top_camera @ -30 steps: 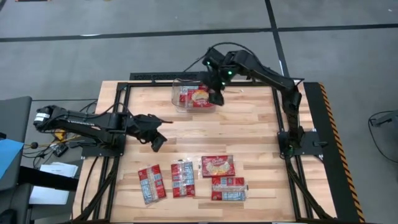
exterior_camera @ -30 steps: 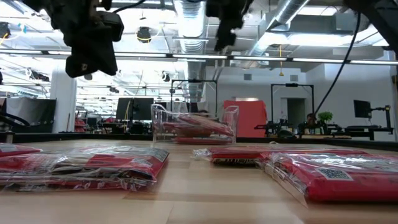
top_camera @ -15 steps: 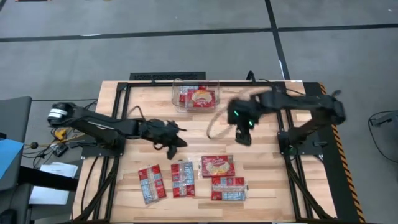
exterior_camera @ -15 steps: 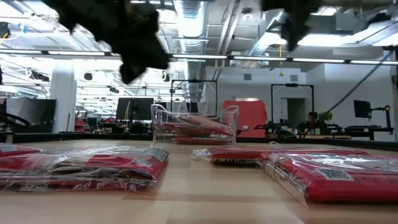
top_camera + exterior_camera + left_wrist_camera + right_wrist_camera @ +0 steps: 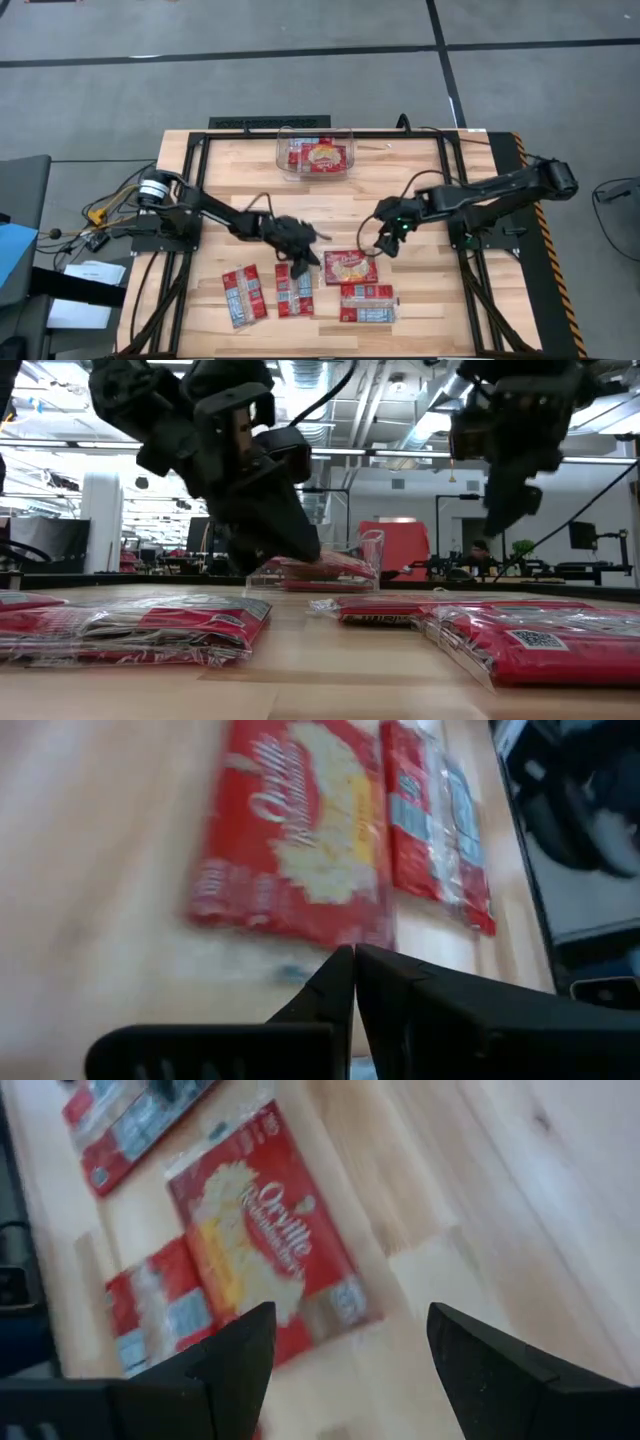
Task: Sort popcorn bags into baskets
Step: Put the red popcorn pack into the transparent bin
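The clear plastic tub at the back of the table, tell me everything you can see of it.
The clear tub is a see-through plastic bin, rectangular with rounded corners, standing upright on the far middle of the wooden table. Inside lie popcorn bags, red, one showing a yellowish picture. Neither pincer is near it; nothing else touches it.

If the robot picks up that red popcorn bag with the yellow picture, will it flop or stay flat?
The popcorn bag would probably bend a little, since it looks thin and flat. Its shiny clear wrapper, seen in the right wrist view, might be slippery. It lies flat on the table, so it likely won't roll or tip.
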You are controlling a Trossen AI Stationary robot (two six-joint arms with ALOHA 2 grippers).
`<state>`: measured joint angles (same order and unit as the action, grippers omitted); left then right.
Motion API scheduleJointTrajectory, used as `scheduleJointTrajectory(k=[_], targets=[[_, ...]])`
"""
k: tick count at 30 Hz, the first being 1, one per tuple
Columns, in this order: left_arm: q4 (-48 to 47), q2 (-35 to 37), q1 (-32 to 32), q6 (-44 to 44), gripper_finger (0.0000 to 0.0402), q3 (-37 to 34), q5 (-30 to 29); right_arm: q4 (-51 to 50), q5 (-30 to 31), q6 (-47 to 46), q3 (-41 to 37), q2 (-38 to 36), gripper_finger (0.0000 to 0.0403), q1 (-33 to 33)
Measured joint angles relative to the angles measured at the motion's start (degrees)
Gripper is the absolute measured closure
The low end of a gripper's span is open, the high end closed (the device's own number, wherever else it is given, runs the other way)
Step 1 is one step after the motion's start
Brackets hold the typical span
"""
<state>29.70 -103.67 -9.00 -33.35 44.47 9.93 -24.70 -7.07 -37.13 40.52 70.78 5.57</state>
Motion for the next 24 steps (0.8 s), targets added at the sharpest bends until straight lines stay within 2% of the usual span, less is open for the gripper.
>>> scheduleJointTrajectory(k=[8, 13, 18, 24], targets=[[-15.66, -3.69, -10.18, 2.07, 0.0401, 12.54, -20.29, 8.47, 1.44, 7.22, -3.04, 4.52, 0.0117, -0.10], [-20.21, -8.27, -13.14, -0.17, 0.0401, 19.77, -22.40, 10.48, -0.37, 10.03, -3.59, 8.41, 0.0117, -0.51], [-23.76, -9.45, -13.33, -2.42, 0.0401, 20.19, -27.95, 14.70, -0.95, 10.04, -3.39, 11.68, 0.0117, -0.40], [-24.20, -12.37, -13.66, -2.11, 0.0401, 20.40, -25.49, 19.41, -0.99, 9.87, -3.15, 14.00, 0.0117, -0.36]])
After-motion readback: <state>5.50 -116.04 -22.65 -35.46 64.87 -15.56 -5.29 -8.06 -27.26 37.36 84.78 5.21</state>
